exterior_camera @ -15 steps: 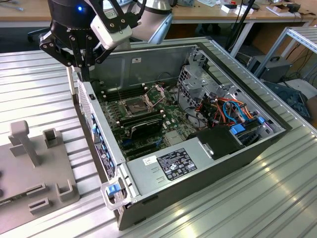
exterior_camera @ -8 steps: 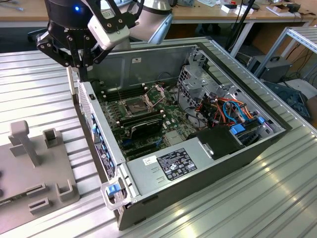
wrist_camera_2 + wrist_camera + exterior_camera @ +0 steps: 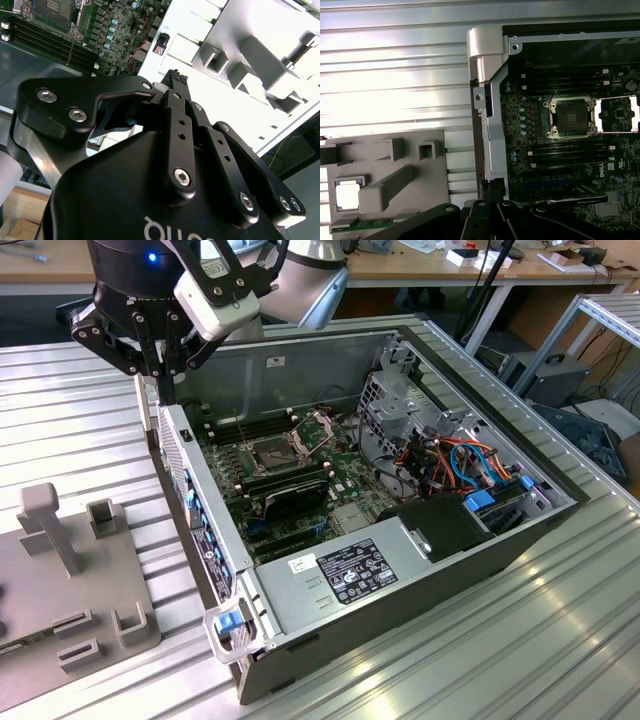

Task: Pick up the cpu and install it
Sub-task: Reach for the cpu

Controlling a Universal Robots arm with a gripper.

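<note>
Inspection finds the black two-fingered gripper [image 3: 162, 390] hanging over the rear wall of the open grey steel computer case [image 3: 300, 360], on the exterior view's left side of the case. It is between the motherboard and the grey moulded plastic fixture tray [image 3: 60, 580] that lies on the ribbed aluminium table [image 3: 80, 410]. The jaws appear drawn together, with nothing held between them. The fingertips [image 3: 173, 80] meet in a single dark point in the second wrist view. The cpu [image 3: 347, 195], a small flat square chip with a pale metal top, is judged to be the bright square seated in a framed recess of the tray in the first wrist view. It is well apart from the gripper and not yet lifted. The dark square socket with a metal rim [image 3: 570, 117] lies bare on the green board, and its hinged shiny metal retention frame [image 3: 617, 114] is swung open just beside it, so the seat is ready to receive the chip. The step in hand is judged to be the approach to the pickup. Done well, it calls for the jaws to be spread wider than the chip before descent and centred squarely over the recess. They should come down vertically so the pads meet two opposite edges, not the top face. The recess walls and the upright grey post [image 3: 385, 187] close by leave little side room. A skewed approach risks tipping the chip or catching the tray.
</note>
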